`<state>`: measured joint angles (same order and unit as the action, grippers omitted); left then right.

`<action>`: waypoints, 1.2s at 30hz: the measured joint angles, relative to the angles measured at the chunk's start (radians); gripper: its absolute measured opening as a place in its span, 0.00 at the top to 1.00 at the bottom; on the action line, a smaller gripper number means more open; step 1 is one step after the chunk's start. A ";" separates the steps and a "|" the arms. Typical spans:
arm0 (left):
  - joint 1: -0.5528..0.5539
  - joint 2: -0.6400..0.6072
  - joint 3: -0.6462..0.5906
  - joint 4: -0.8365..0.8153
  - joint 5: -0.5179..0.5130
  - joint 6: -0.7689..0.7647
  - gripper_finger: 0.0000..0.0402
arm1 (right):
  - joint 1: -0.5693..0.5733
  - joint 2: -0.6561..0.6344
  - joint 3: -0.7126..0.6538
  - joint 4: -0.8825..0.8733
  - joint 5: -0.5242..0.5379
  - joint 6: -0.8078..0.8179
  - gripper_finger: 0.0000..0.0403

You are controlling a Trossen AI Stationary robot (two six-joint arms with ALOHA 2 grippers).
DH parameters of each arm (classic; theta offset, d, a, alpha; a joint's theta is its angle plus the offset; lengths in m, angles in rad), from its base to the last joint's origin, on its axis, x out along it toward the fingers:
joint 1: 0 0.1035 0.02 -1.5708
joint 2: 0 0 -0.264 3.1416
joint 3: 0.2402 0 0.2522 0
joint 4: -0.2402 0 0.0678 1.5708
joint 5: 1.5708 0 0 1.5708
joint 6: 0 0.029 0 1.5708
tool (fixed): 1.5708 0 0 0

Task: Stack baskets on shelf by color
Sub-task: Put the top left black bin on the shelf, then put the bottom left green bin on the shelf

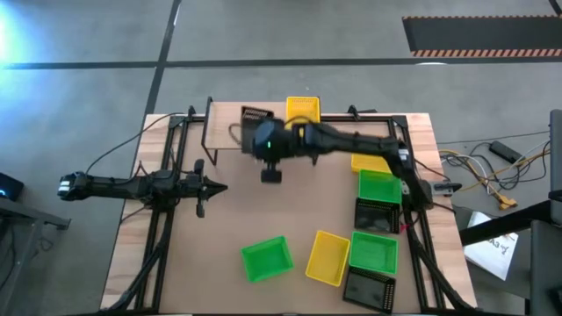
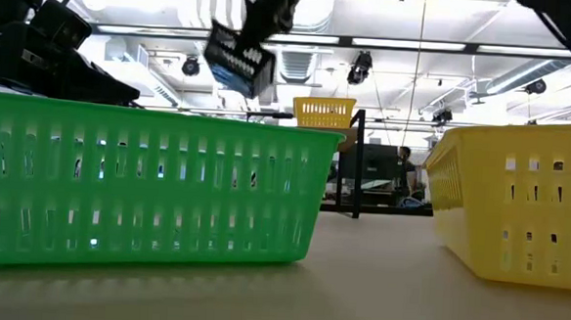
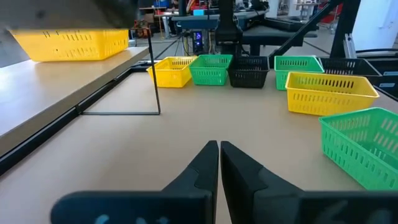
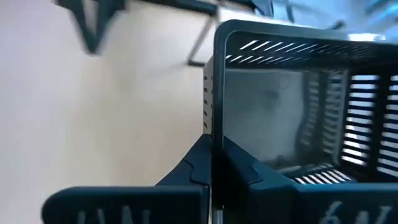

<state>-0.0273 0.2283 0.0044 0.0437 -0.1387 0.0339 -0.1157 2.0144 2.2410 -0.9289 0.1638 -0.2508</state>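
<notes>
- i see the right gripper (image 4: 211, 163) clamped on the wall of a black basket (image 4: 298, 112); in the wrist view its fingers pinch the rim, one finger each side of the wall.
- in the high view that black basket (image 1: 255, 115) sits at the shelf (image 1: 224, 127), over its left part, with the right gripper (image 1: 261, 130) right at it; in the low view the basket (image 2: 239, 60) hangs tilted, clear above the table.
- a yellow basket (image 1: 303, 110) is on the shelf, just beside the black one, at the shelf's right end.
- right side of the table (image 1: 237, 211), along the right arm: a second yellow basket (image 1: 369, 163), partly hidden by the arm, then a green basket (image 1: 379, 187), then a black one (image 1: 377, 216), in a touching column.
- front edge: a lone green basket (image 1: 266, 258), well apart from the column; a yellow basket (image 1: 327, 257) tilted beside another green basket (image 1: 374, 252); a black basket (image 1: 367, 287) nearest the front edge, touching that green one.
- left gripper (image 1: 216, 186) rests low at the table's left side, well apart from every basket; in its wrist view the fingers (image 3: 199, 171) are pressed together, holding nothing.
- low view: the front green basket (image 2: 137, 187) and front yellow basket (image 2: 518, 202) fill the foreground; the shelf's yellow basket (image 2: 323, 112) shows between them, far back.
</notes>
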 joint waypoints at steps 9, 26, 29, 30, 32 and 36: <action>0.000 0.000 0.000 0.000 0.000 0.000 0.99 | -0.112 0.000 -0.036 0.004 -0.014 -0.011 0.98; 0.000 0.002 0.000 0.000 0.000 0.000 0.99 | -0.150 0.034 -0.045 0.011 0.003 -0.083 0.76; 0.000 0.003 0.000 0.000 0.000 0.000 0.99 | -0.141 0.029 -0.041 0.011 0.004 -0.085 0.75; 0.000 0.002 0.000 0.000 0.000 0.000 0.99 | -0.137 0.025 -0.041 0.013 0.004 -0.087 0.75; 0.000 0.002 0.000 0.000 0.000 0.000 0.99 | -0.121 0.011 -0.041 0.024 0.004 -0.090 0.75; 0.000 0.002 0.000 0.000 0.000 0.000 0.99 | -0.065 -0.020 -0.043 0.010 -0.008 -0.067 0.77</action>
<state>-0.0277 0.2306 0.0044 0.0437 -0.1387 0.0341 -0.1804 1.9943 2.1976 -0.9188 0.1559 -0.3176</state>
